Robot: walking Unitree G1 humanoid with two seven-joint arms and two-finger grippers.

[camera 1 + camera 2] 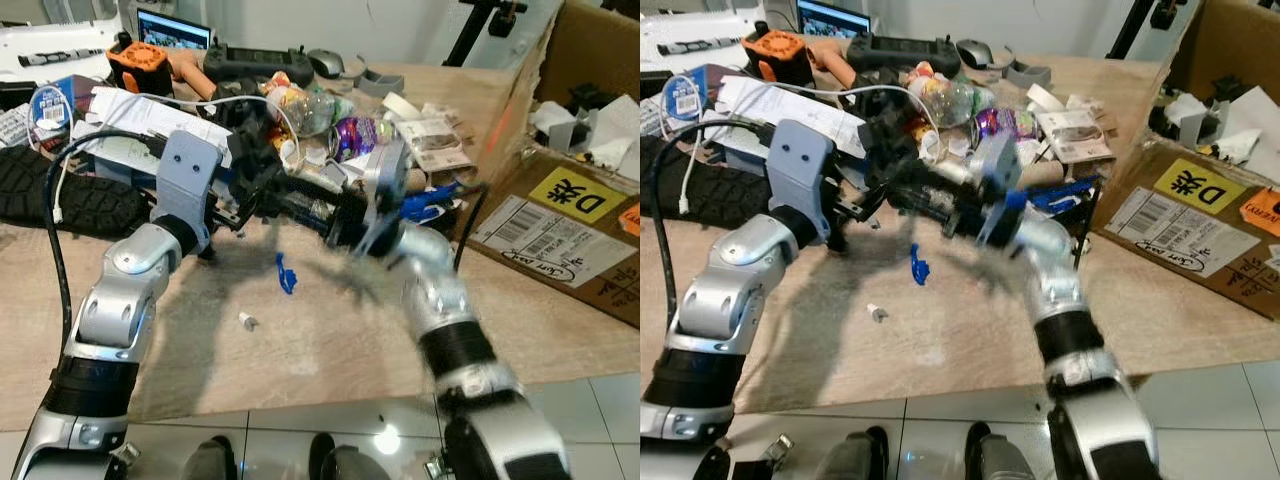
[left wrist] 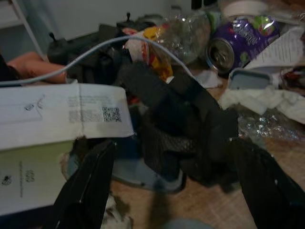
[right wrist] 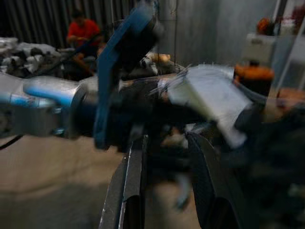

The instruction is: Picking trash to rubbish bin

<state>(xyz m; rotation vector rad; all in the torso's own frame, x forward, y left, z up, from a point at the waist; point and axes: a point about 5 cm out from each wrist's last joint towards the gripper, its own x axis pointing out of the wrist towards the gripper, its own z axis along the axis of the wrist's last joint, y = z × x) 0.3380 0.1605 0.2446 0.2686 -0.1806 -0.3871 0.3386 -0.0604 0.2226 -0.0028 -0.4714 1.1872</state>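
Two arms reach in: left pincer (image 2: 167, 191) gapes wide before black trash (image 2: 181, 124); right pincer's (image 3: 164, 191) gap narrow.

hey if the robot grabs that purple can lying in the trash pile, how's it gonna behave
The purple can lies on its side, so it would likely roll if nudged. It looks like thin metal with an opened top, so probably light and easy to dent. Its smooth printed skin may slip between claw fingers.
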